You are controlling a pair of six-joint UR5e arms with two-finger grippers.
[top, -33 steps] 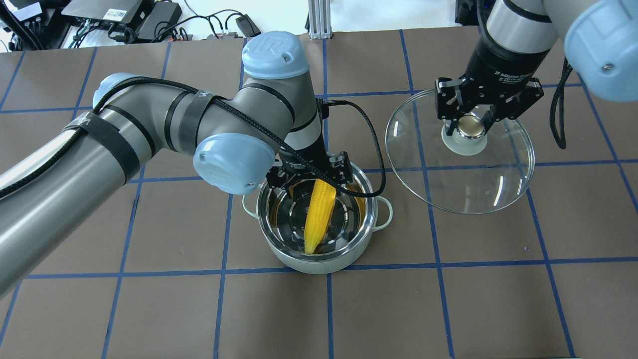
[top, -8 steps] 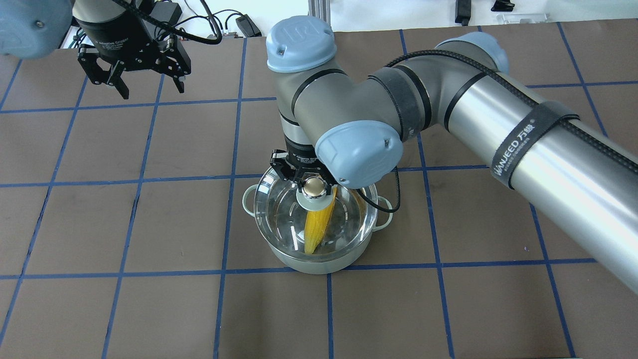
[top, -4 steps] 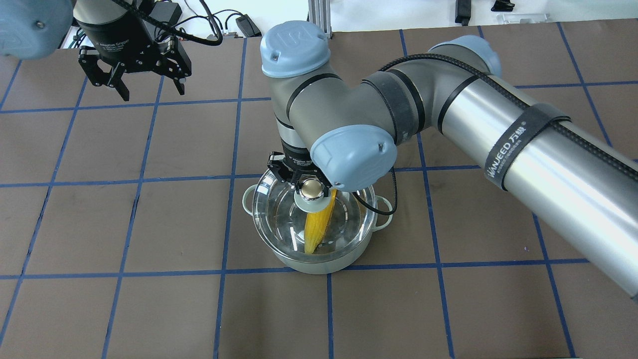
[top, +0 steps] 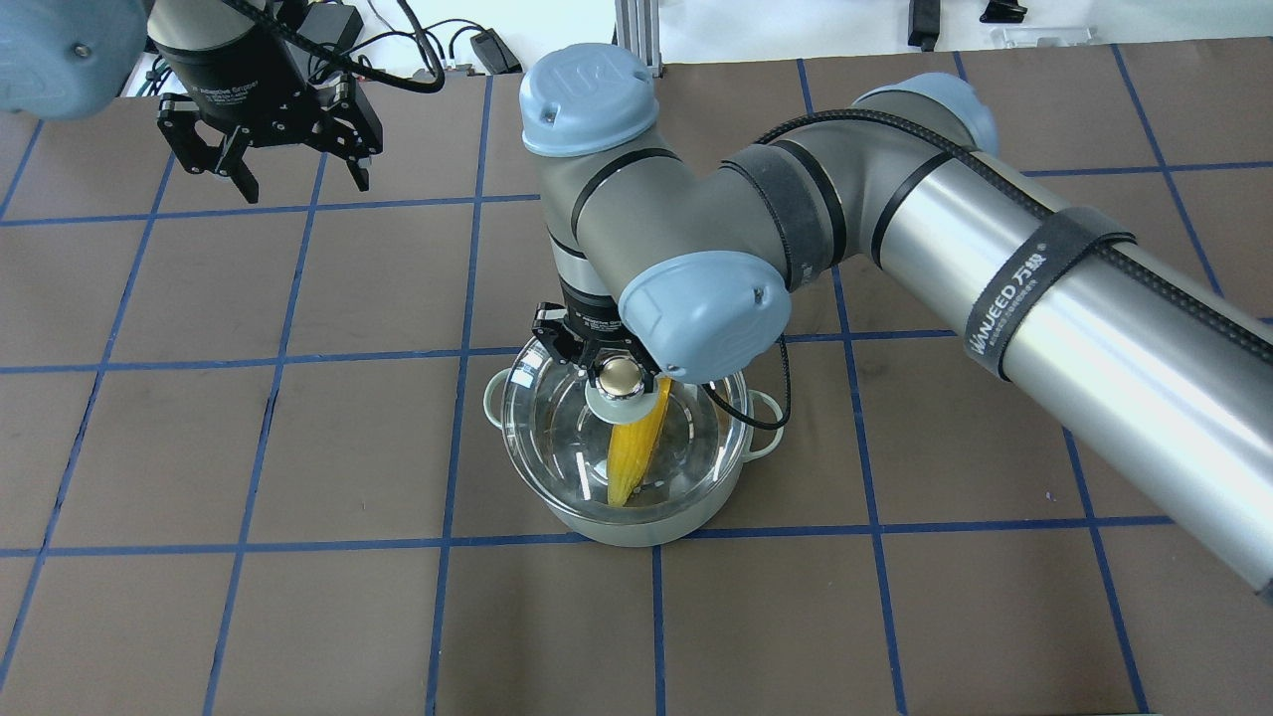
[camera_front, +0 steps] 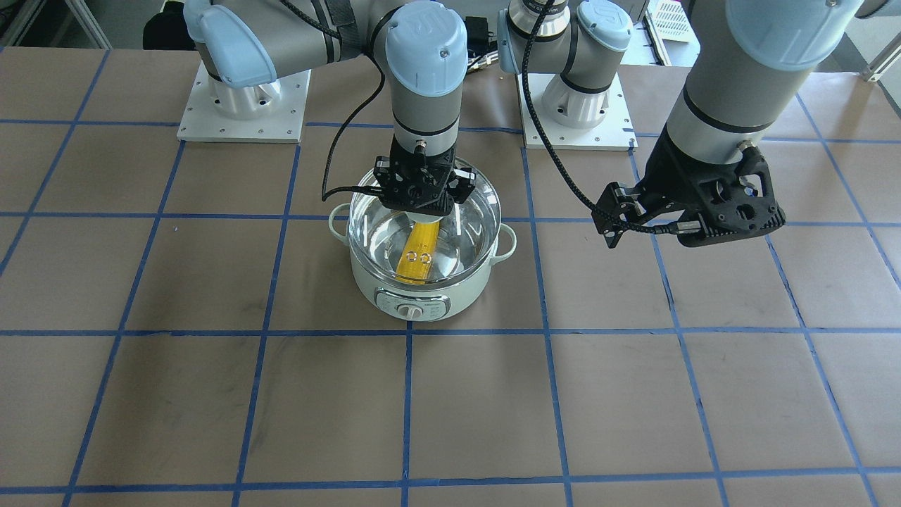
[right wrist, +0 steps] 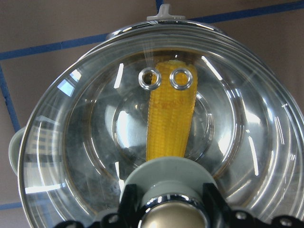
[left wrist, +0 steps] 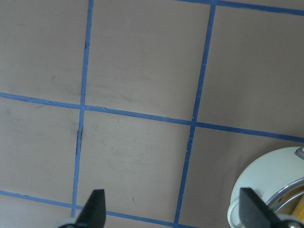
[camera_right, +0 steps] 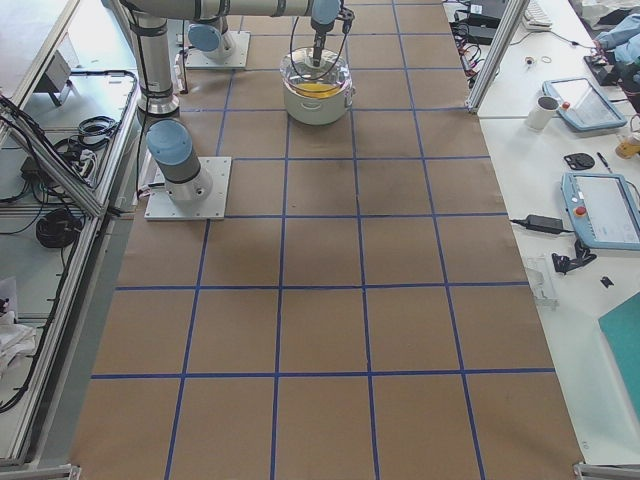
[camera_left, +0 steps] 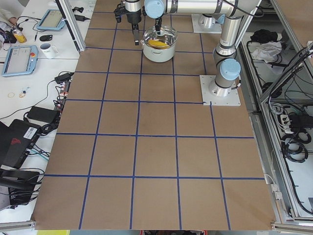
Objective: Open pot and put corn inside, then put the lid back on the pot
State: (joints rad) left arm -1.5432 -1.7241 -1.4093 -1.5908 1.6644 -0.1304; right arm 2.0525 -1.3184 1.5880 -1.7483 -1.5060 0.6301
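The pale mint pot (top: 646, 522) stands mid-table, its dial towards the front-facing camera (camera_front: 414, 310). The yellow corn (top: 632, 452) lies inside it, seen through the glass (camera_front: 417, 257) (right wrist: 168, 123). The clear glass lid (top: 552, 428) covers the pot's mouth (camera_front: 464, 225) (right wrist: 71, 142); I cannot tell whether it rests on the rim. My right gripper (top: 609, 366) is shut on the lid's knob (camera_front: 421, 201) (right wrist: 166, 209). My left gripper (top: 264, 184) is open and empty, high over the far left of the table (camera_front: 609, 218) (left wrist: 171, 209).
The brown table has a blue tape grid. Cables and power boxes (top: 249, 30) lie beyond the far edge. The right arm's cable (top: 786, 388) loops beside the pot's right handle. The pot's edge shows in the left wrist view (left wrist: 256, 185).
Since 4 s ago my left gripper rose and withdrew to the far left. My right gripper carried the lid over the pot. In the last second it shifted slightly left.
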